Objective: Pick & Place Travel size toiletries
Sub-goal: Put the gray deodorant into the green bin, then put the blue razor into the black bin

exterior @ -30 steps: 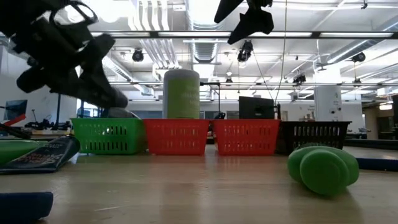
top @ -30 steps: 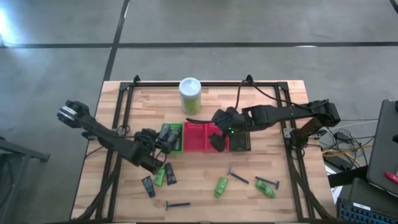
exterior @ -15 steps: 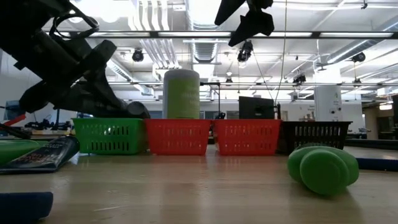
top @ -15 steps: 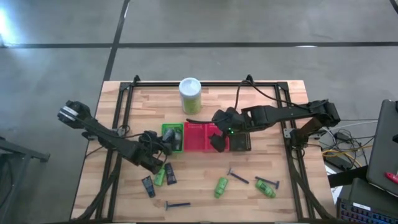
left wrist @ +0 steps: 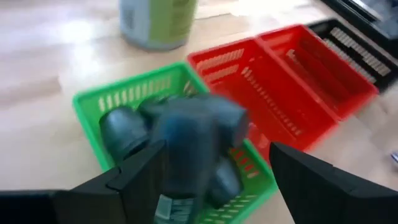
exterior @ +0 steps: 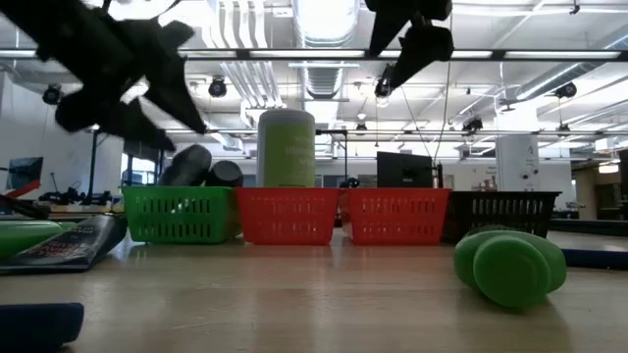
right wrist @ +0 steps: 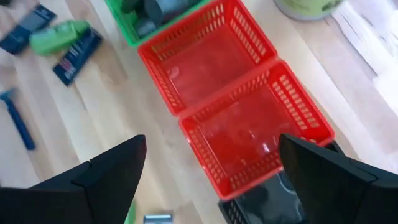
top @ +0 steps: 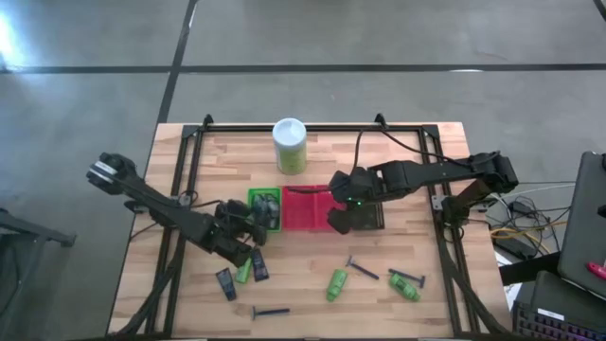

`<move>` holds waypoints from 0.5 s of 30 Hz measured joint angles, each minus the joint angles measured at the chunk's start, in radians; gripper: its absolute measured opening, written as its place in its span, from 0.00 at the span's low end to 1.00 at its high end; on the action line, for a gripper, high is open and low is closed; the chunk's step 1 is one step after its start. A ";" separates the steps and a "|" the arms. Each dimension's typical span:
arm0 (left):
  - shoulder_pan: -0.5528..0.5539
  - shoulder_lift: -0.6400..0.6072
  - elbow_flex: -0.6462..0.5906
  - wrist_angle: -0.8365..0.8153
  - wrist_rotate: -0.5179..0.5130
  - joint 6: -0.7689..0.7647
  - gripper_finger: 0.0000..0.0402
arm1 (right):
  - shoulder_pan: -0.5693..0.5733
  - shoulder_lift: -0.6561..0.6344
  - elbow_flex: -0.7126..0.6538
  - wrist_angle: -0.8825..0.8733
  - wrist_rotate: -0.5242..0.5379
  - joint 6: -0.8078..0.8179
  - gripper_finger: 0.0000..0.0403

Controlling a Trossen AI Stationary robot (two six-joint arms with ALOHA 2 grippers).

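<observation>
On the left we see the left gripper (top: 254, 225) hanging just beside the green basket (top: 264, 209), its fingers spread apart with a grey tube (left wrist: 186, 140) blurred between them above the basket, which already holds grey tubes (exterior: 196, 167). Loose toiletries lie on the table's near part: a green tube (top: 336, 283), a razor (top: 270, 311) and another green tube (top: 405, 288). Further right, the right gripper (top: 343, 214) hovers with fingers wide apart and empty over the red baskets (right wrist: 233, 112).
</observation>
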 joint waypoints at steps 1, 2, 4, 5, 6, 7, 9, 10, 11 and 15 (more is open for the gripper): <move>0.000 -0.006 0.022 -0.024 -0.004 0.036 0.72 | 0.002 0.000 0.000 -0.007 0.000 0.001 0.90; 0.000 -0.014 0.044 -0.056 -0.010 0.068 0.72 | 0.003 0.000 0.000 -0.011 0.000 0.002 0.90; 0.000 -0.027 0.087 -0.136 -0.029 0.112 0.72 | 0.003 0.000 0.000 -0.011 0.000 0.001 0.88; 0.000 -0.035 0.109 -0.179 -0.033 0.132 0.72 | 0.003 0.000 0.000 -0.013 0.000 0.001 0.88; 0.000 -0.041 0.132 -0.225 -0.034 0.157 0.72 | 0.003 0.000 0.000 -0.020 -0.001 0.002 0.87; 0.000 -0.048 0.154 -0.271 -0.036 0.186 0.72 | 0.003 0.000 0.000 -0.039 -0.003 0.002 0.87; -0.004 -0.058 0.199 -0.351 -0.034 0.245 0.72 | 0.003 0.000 0.000 -0.103 -0.024 0.005 0.86; -0.007 -0.063 0.221 -0.387 -0.033 0.267 0.72 | 0.004 0.000 0.000 -0.139 -0.028 0.009 0.85; -0.010 -0.069 0.240 -0.419 -0.031 0.287 0.72 | 0.007 0.000 -0.002 -0.178 -0.032 0.016 0.85; -0.016 -0.095 0.284 -0.451 0.010 0.470 0.72 | 0.022 0.000 -0.034 -0.328 -0.099 0.059 0.83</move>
